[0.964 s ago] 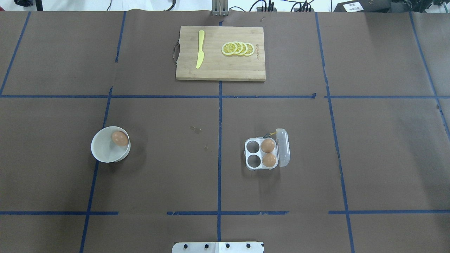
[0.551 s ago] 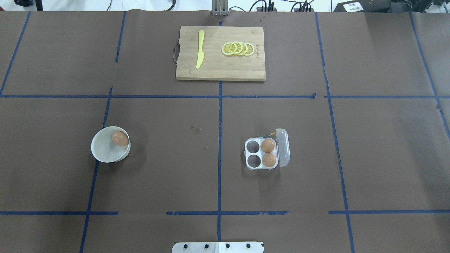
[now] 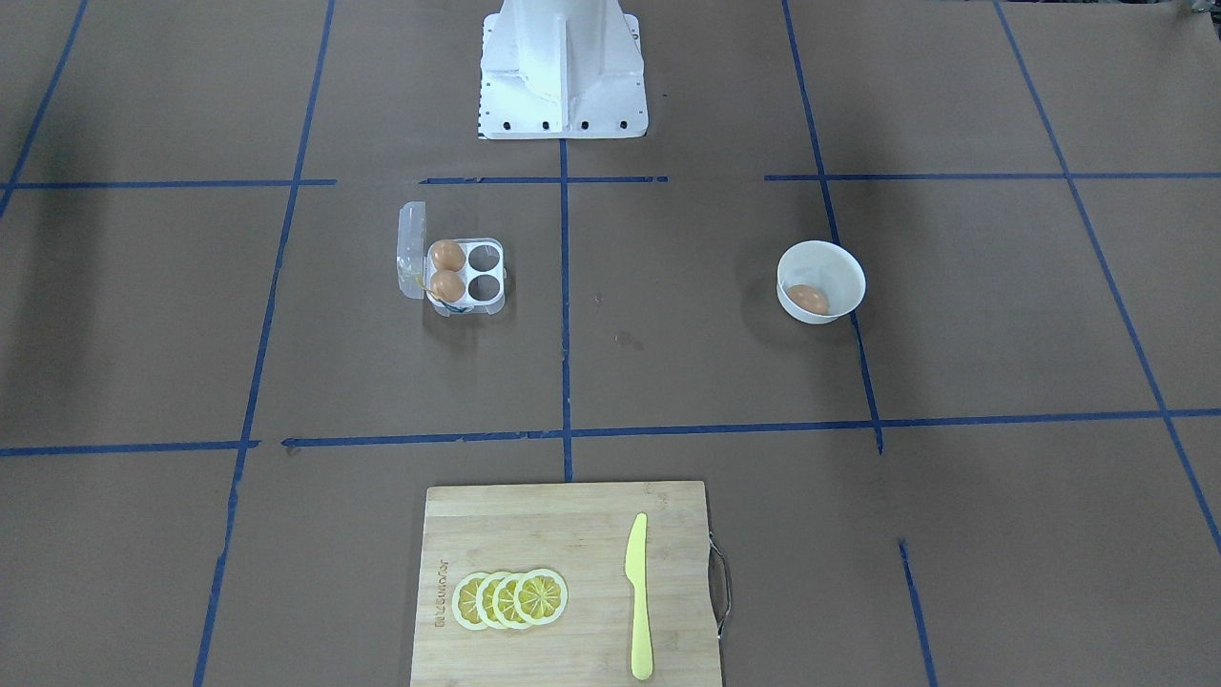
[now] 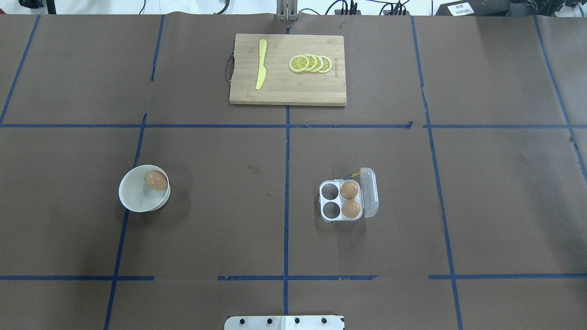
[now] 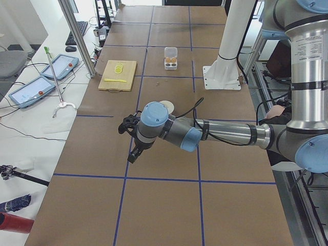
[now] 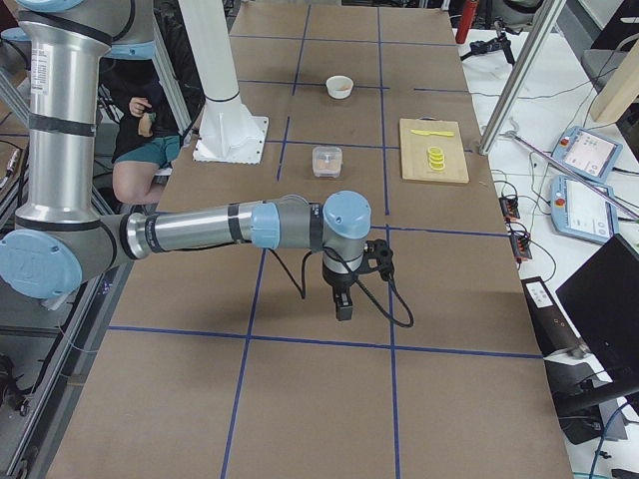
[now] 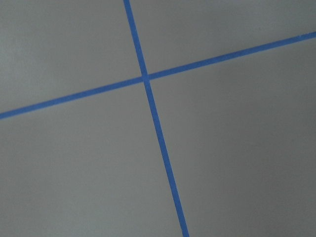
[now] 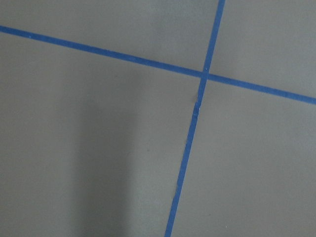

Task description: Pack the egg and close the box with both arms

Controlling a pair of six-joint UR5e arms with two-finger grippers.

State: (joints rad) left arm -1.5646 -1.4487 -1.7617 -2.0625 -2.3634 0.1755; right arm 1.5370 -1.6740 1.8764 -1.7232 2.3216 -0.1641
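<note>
One orange-brown egg [image 4: 156, 180] lies in a round white bowl [image 4: 130, 195] at the table's left; it also shows in the front view [image 3: 807, 299]. The clear four-cell box [image 4: 329, 191] stands right of centre, its lid [image 4: 369, 192] open to the right. Two eggs [image 4: 349, 189] [image 4: 351, 209] fill its right cells; the left cells are empty. My left gripper [image 5: 133, 154] shows only in the exterior left view, far from the bowl. My right gripper [image 6: 342, 302] shows only in the exterior right view, far from the box [image 6: 326, 160]. Both are open.
A wooden cutting board [image 4: 286, 87] with a yellow knife [image 4: 261, 64] and lemon slices [image 4: 311, 63] lies at the far middle. The white pedestal [image 3: 561, 67] stands at the robot's side. Both wrist views show only brown table with blue tape lines.
</note>
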